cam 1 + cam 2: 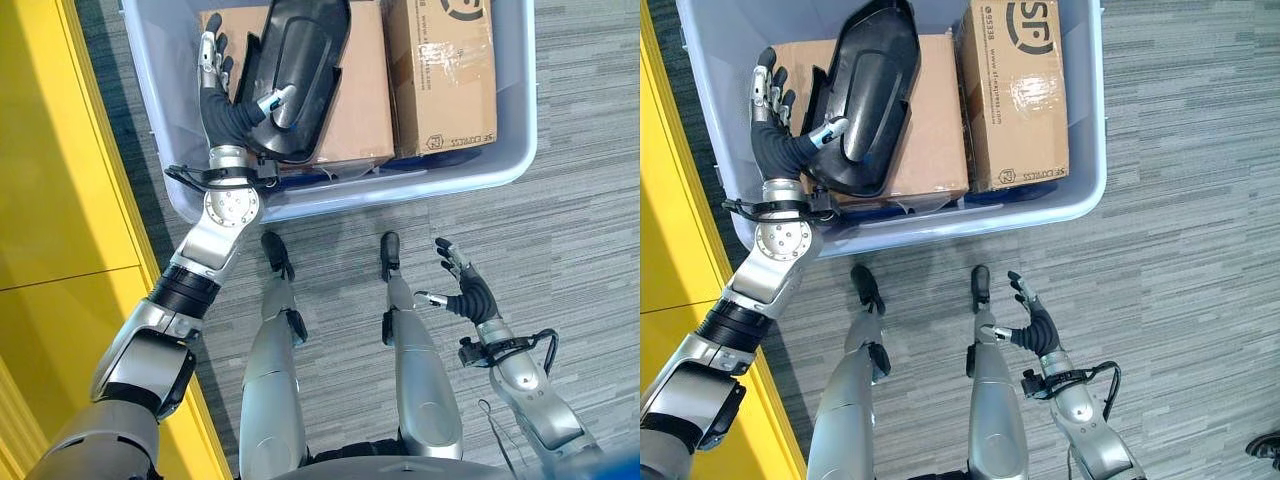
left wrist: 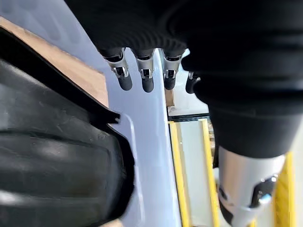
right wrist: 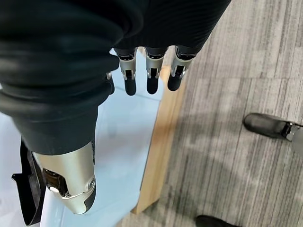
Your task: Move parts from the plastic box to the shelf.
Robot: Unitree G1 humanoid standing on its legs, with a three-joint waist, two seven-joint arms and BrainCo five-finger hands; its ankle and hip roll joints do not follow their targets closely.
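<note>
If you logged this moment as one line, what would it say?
left hand: open, thumb above black part | part: in plastic box, on cardboard boxes | right hand: open, idle

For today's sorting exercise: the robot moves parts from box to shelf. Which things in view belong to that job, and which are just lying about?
Belongs to the job:
- plastic box
- black part, lying on the cartons
- left robot hand, open beside the part

Just lying about:
- two cartons in the box
- yellow panel beside the box
- carpet
- right robot hand, idle and open
</note>
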